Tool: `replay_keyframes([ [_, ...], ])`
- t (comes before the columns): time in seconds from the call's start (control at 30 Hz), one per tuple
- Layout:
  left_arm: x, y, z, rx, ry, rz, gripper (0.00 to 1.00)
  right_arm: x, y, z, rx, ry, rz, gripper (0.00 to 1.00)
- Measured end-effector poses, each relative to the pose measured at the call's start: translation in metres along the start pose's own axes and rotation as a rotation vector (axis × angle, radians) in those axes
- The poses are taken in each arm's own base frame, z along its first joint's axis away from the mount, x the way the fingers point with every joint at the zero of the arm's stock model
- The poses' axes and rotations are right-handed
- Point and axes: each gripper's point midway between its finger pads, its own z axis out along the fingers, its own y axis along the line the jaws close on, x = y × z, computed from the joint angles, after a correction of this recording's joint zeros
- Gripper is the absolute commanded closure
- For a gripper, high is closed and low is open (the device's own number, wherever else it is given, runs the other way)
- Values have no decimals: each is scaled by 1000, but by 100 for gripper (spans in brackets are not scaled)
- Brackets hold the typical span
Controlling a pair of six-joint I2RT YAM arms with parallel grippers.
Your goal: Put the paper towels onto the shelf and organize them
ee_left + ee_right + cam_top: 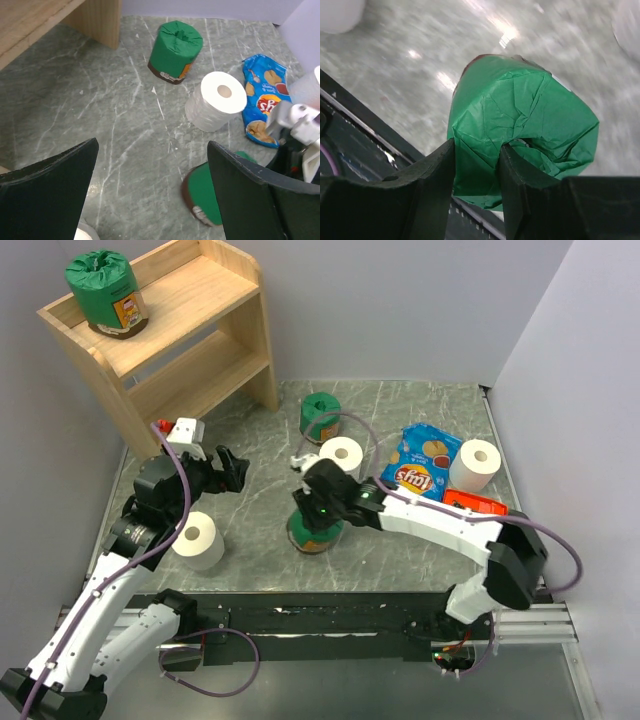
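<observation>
The right end effector pinches a crinkly green roll on the counter, near the middle of its near edge. The left end effector is wide and empty. Another green roll sits on top of the shelf at the far left corner.

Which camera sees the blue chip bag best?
The top external view: the blue chip bag lies nearly whole there, label up. The left wrist view shows it closer, but the right arm covers part of its right edge. The right wrist view misses it.
</observation>
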Motion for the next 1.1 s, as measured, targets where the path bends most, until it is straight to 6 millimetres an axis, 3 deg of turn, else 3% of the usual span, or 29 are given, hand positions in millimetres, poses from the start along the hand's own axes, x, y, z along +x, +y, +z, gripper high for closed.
replay_keyframes([
  [0.17,-1,5,0,-29,-7,0,4,-14,23,15,-24,-4,-82,40],
  [0.37,-2,8,0,-47,-11,0,4,-22,31,7,-40,-34,-104,32],
  [0.5,-1,8,1,-43,-9,0,4,-33,33,-14,-57,-87,-95,32],
  [0.67,8,1,7,-14,29,13,3,-41,29,-64,-86,-207,-51,32],
  [0.83,38,-20,16,48,138,58,2,-21,8,-98,-63,-288,20,33],
  [0.97,68,-56,14,143,248,119,4,10,-18,-105,9,-303,88,33],
  [1.1,85,-88,13,196,320,187,5,33,-39,-112,66,-322,150,32],
])
